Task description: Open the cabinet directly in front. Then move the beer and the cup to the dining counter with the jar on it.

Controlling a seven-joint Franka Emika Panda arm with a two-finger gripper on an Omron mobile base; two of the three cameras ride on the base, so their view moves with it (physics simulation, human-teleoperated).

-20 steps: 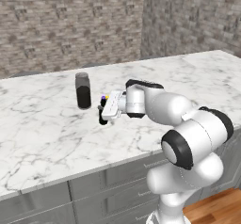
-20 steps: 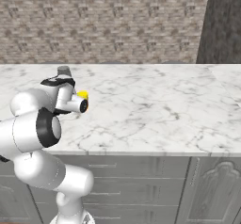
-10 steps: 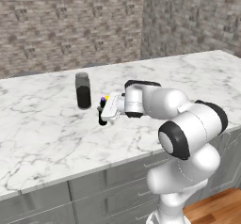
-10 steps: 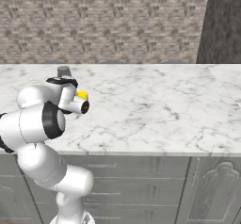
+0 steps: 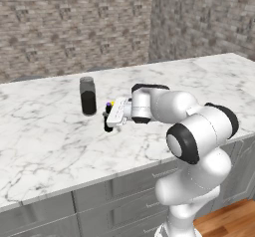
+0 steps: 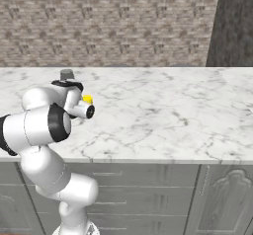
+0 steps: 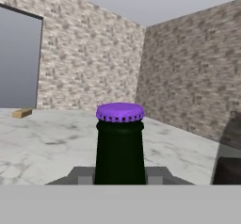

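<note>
two jaws sat partly closed on either side of the beer (image 7: 120, 148), gripping its dark neck below the purple cap; the bottle ran straight up between them, long axis vertical, dead centre in the hand view. gripper (image 5: 110, 117) was held sideways, low over the surface, with the bottle's base at or just above the marble – couldn't tell if it was touching. so the beer was in hand over the dining counter (image 5: 45, 146), not yet let go.

the jar (image 5: 88, 95) stood upright a little way from the bottle, on the far side from the arm, apart from it. key relation for the next move as i read it: bottle needed only to go straight down and the jaws to spread, clearance to the jar was ample, so a small sideways drift on release wouldn't knock it.

a bit of yellow showed by the wrist in the right base view, too small to call. a small tan block (image 7: 22, 113) lay far off on the marble.
</note>
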